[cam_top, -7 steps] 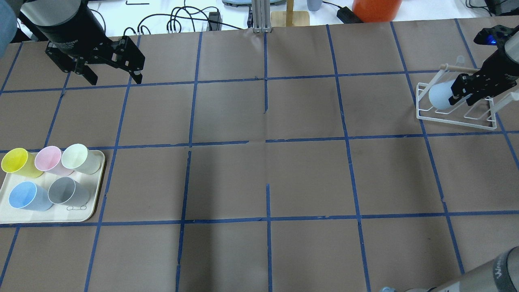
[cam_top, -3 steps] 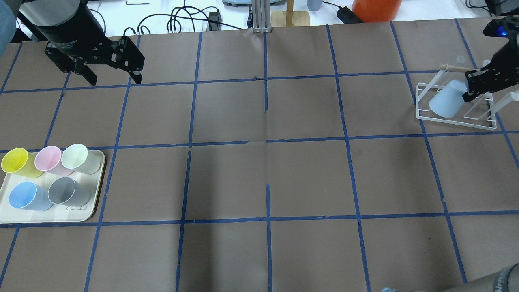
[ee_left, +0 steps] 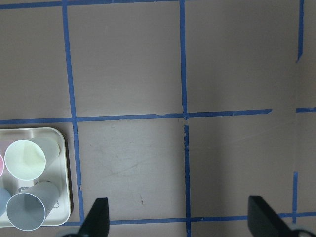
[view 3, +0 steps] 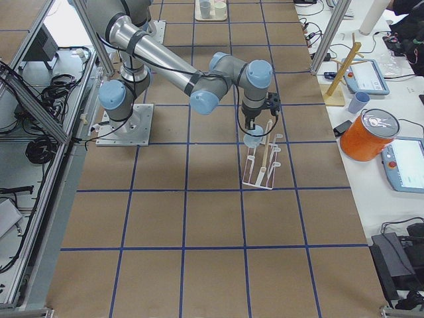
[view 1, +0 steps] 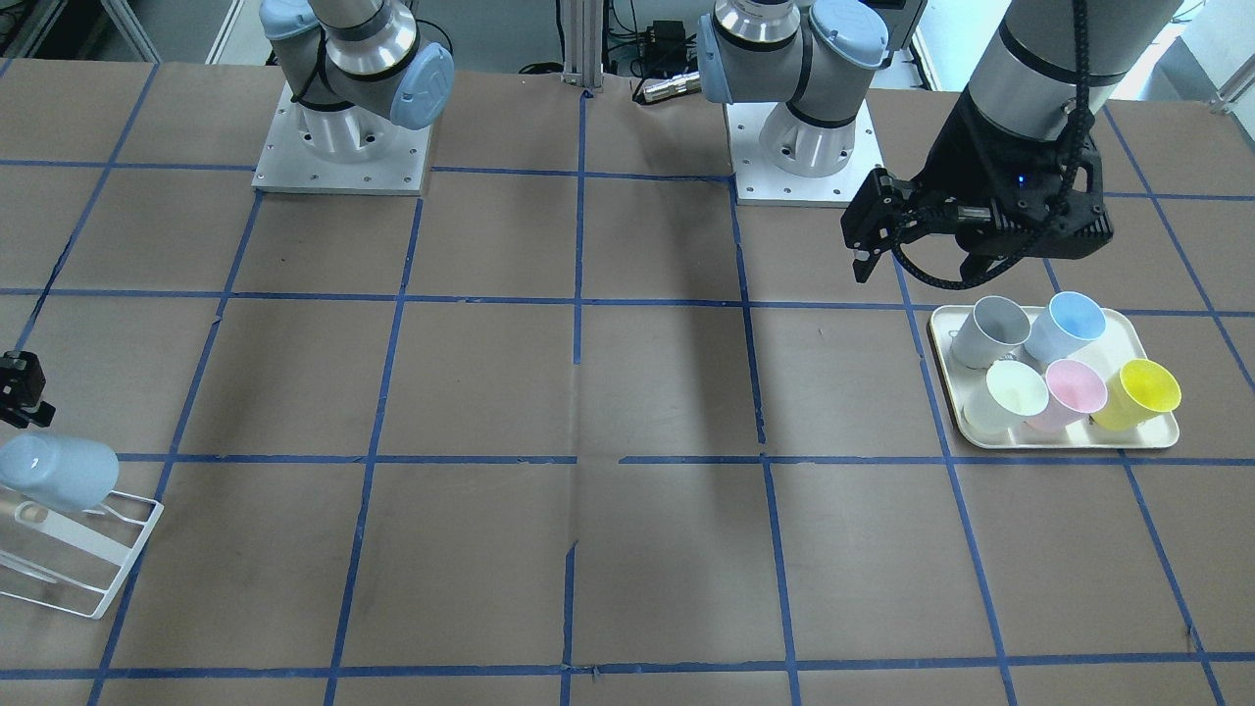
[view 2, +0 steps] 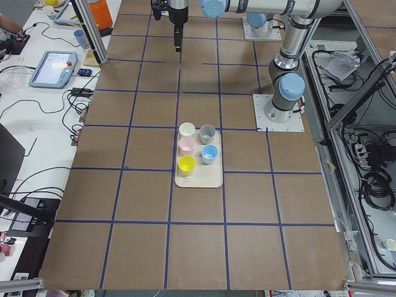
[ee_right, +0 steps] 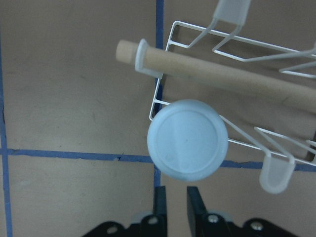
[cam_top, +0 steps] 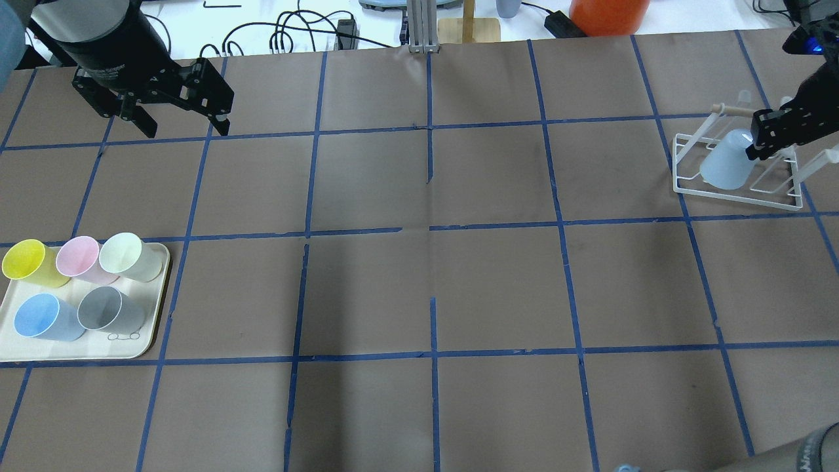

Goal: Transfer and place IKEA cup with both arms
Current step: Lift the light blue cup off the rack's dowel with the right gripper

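The pale blue IKEA cup point(cam_top: 721, 167) sits upside down and tilted on the white wire rack point(cam_top: 734, 195) at the far right. It also shows in the front view point(view 1: 54, 473) and, base toward the camera, in the right wrist view point(ee_right: 187, 139). My right gripper point(cam_top: 757, 152) hangs just beyond the cup's base, apart from it. Its fingers point(ee_right: 160, 202) stand almost together with nothing between them. My left gripper point(cam_top: 187, 128) is open and empty above the far left of the table, its fingertips point(ee_left: 98, 217) wide apart.
A cream tray point(cam_top: 160, 314) at the near left holds several cups, among them a brighter blue point(cam_top: 46, 318), a grey point(cam_top: 108, 309) and a yellow one point(cam_top: 26, 261). The rack carries a wooden dowel point(ee_right: 222, 81). Cables and an orange container point(cam_top: 606, 16) lie beyond the far edge.
My right gripper has drawn back from the cup, up and toward the far right. The cup has settled lower on the rack. My left arm has not moved.
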`<state>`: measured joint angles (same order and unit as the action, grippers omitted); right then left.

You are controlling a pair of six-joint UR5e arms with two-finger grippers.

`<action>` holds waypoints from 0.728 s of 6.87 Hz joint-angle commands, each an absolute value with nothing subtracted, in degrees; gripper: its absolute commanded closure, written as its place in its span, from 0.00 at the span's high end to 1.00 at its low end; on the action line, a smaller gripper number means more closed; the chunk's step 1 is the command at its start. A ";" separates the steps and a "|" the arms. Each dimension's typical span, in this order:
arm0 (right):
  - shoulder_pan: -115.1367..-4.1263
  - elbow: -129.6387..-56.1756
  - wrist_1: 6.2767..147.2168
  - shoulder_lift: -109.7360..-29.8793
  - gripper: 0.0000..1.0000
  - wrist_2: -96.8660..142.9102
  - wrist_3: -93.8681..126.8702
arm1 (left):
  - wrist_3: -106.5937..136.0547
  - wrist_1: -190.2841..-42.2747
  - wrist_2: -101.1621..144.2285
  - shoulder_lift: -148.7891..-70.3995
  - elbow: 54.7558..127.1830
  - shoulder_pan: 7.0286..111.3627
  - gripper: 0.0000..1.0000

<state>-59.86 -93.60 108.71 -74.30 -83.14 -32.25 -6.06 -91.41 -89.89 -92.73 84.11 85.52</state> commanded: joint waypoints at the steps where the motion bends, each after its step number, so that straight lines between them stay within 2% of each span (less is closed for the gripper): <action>1: -59.85 -93.52 110.57 -72.78 1.00 -83.06 -32.78 | -6.06 -91.41 -89.83 -92.72 84.11 85.52 1.00; 5: -59.94 -93.60 112.76 -70.67 1.00 -81.31 -31.91 | -6.06 -91.41 -89.82 -92.72 84.11 85.52 1.00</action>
<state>-59.91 -93.60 112.43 -71.46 -82.52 -32.19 -6.06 -91.41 -89.83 -92.72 84.11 85.52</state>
